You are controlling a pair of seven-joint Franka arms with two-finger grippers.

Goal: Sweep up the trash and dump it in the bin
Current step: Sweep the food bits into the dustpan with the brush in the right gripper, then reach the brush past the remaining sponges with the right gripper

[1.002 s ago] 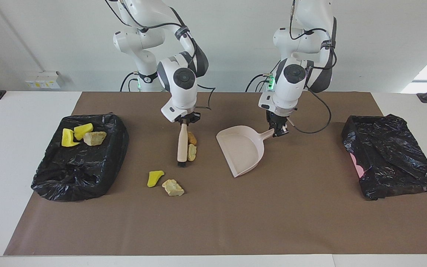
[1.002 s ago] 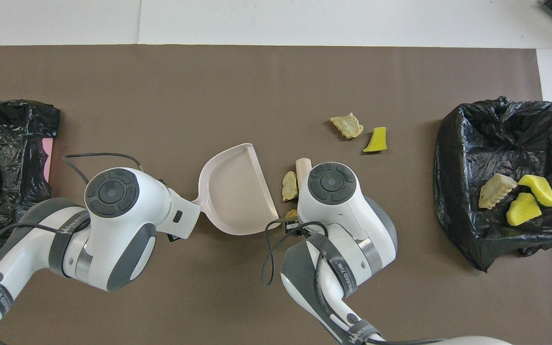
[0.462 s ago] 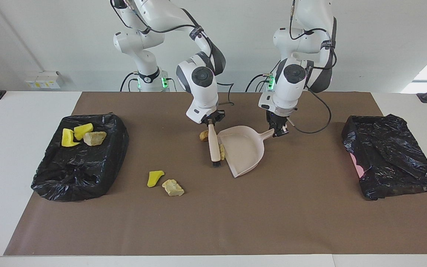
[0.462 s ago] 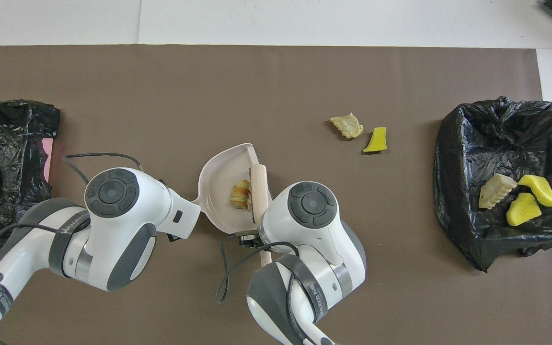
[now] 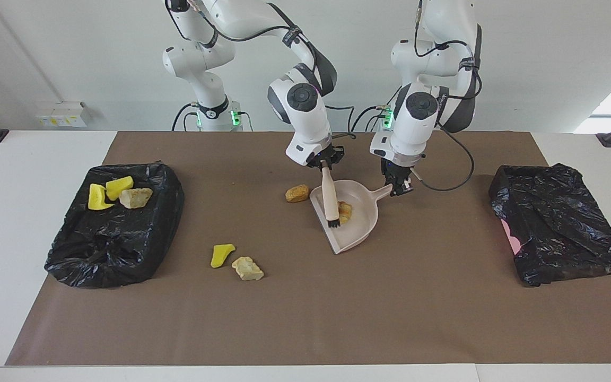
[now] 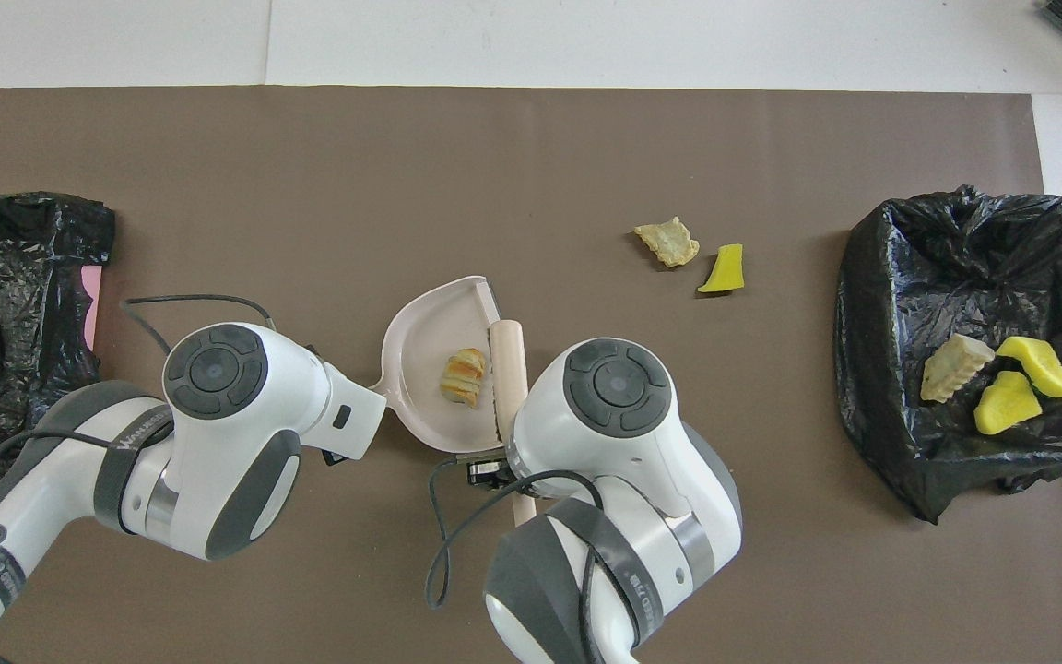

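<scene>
Sweeping lumps into the pan

Right pincer (image 5: 324,165) grasps the beige-handled brush (image 5: 330,197); one beige trash lump (image 5: 345,211) lies in the pale plastic dustpan (image 5: 356,232), whose handle the left pincer (image 5: 402,187) clenches. Next, fetch the brown sponge (image 5: 297,193) at the pan's right side with low strokes.
</scene>
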